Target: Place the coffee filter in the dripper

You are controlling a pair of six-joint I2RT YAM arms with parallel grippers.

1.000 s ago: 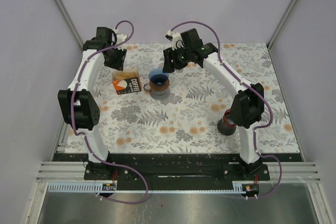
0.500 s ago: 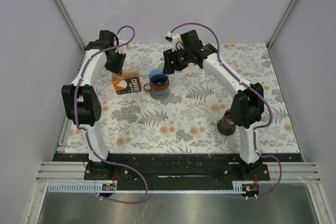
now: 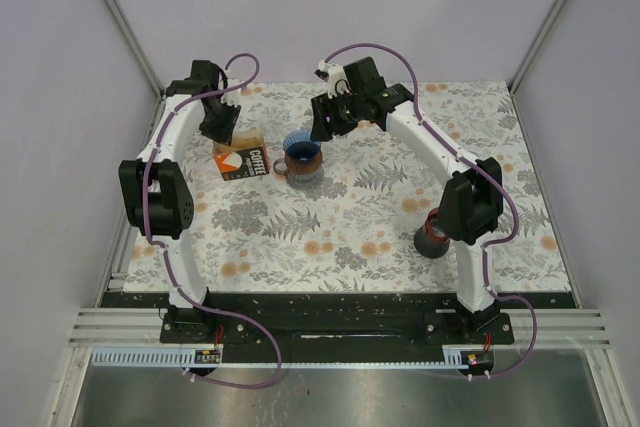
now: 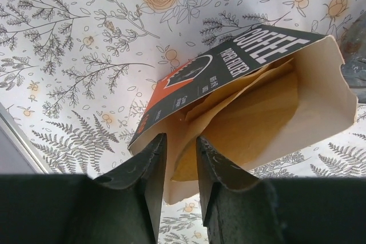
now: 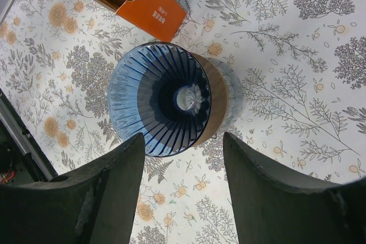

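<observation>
Key relation: the coffee filter (image 4: 251, 112) lies right in front of the left claw (image 4: 180, 141), inside the box (image 4: 229, 67), w/ the box mouth turned toward that claw. Left arm is clearly nearer. The box sits flat on the worktop (image 3: 350, 217), far-left area, just left of the dripper (image 5: 160, 98).

Left claw: tips only narrowly apart, at the lip of the box mouth. Tan paper shows in the gap, but can't tell if it's pinching a filter edge or just lined up over it.

Right claw (image 5: 183, 141): spread wide, nothing in it, hovering over the dripper, which sits between its fingers in the wrist view.

Orientation:
- Box long axis runs approx left-right in the top view, slightly skewed; printed face toward the front.
- Filter stands upright inside, brown, edge toward the mouth. Its own long axis isn't readable, too much hidden by the box.
- Dripper: blue ribbed cone, mouth up, axis vertical, empty, on a brown collar over a glass vessel.

Judgement: filter isn't out yet, so the pull should go along the box opening, back toward the left claw, then right to the dripper. Risk: dragging the box or taking several sheets.
</observation>
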